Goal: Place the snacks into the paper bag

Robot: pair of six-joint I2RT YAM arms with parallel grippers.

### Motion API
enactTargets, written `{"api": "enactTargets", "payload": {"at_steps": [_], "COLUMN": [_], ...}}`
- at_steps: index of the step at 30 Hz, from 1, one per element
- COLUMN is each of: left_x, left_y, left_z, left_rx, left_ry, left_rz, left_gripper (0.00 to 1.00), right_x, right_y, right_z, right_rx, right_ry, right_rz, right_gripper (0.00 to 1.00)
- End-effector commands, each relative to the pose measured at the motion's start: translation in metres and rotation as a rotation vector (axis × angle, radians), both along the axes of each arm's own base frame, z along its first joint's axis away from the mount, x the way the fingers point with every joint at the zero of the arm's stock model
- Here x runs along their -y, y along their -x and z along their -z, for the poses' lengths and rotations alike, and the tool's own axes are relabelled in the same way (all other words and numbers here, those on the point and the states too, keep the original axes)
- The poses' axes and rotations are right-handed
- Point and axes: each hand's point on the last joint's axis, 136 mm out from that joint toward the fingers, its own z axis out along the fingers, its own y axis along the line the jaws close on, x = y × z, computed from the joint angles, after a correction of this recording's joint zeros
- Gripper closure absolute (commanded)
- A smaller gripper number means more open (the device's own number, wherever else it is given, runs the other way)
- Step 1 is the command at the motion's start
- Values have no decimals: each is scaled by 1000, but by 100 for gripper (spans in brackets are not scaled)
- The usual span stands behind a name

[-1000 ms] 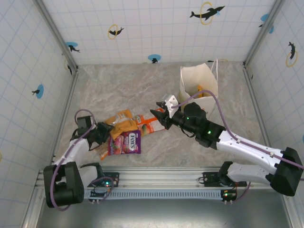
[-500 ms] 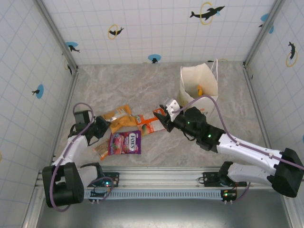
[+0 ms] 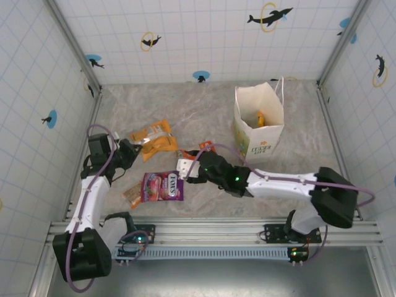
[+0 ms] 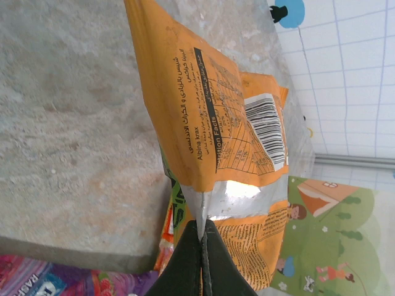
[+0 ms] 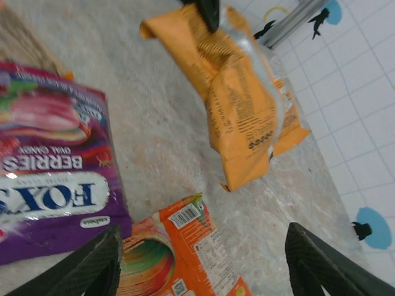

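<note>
Left wrist view has the left tool (image 4: 202, 229) clenched, its two dark fingertips pressed together on the silver crimped seam of a glossy orange foil snack packet (image 4: 207, 117), whose barcode and nutrition panel face the lens. A second orange layer shows behind it, and I cannot tell whether that is another packet caught in the same pinch. From the top external camera the packet (image 3: 153, 138) juts out from the left tool (image 3: 128, 152) over the grey marbled desk (image 3: 185, 111), apparently raised rather than lying flat. The right tool (image 5: 207, 262) is released, its fingers spread wide above an orange packet with a rainbow swirl print (image 5: 176, 253), and a purple berry-candy packet (image 5: 52, 179) lies just beside that. A slim orange wrapper (image 3: 131, 195) touches the purple packet's left edge. The white paper bag with loop handles (image 3: 260, 120) stands upright and open at the far right, well apart from the held packet, with something yellow-orange already inside. Most snacks lie outside the bag, so the task looks early. The step in hand seems to be carrying the gripped packet. Next the left tool will let it go, still far from the bag, while the right tool needs only to descend and close on the swirl packet.
</note>
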Motion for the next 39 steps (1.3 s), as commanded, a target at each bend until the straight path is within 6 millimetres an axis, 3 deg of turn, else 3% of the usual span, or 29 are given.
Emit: {"api": "enactTargets", "payload": {"at_steps": [1,7,20,26,33,39], "left_x": [11,31,72,77,80,80], "left_y": [6,5,1,1,2,2], "left_z": [-10,-11,-11,-14,-9,-8], "left_rx": [-18,-28,-19,-14,-23,-22], "left_ry": [54,86,115,119,119,113], "left_rz": [16,49,122,135,139,137], "left_gripper": [100,100,100,100,100,92], "right_x": [-22,-49,-63,-58,-56,-55], "right_y": [-19,-26,-58,-67,-62,-57], "right_z": [-18,-6,7,11,4,-2], "right_rx": [209,297,382,412,412,418], "right_ry": [59,144,215,243,223,203], "right_rz": [-2,-13,96,130,91,71], "right_gripper": [28,26,27,55,75,89]}}
